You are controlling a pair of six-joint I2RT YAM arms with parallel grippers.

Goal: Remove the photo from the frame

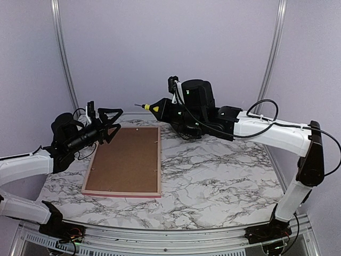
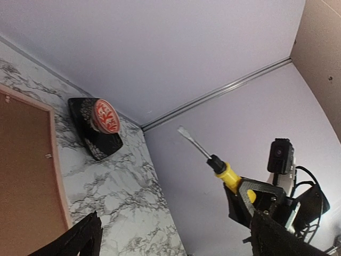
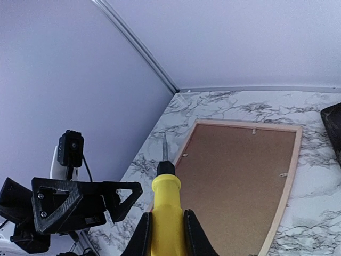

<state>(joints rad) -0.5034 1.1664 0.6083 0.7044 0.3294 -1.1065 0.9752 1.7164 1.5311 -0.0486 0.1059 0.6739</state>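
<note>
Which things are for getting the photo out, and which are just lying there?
For the job: frame, face down; brown backing board in it; screwdriver in the right gripper; open left gripper. The photo is hidden.
Just lying about: black thing with a red-and-white top, apart from the frame.

Even soft light, faint shadows; wrist views perhaps slightly soft.
</note>
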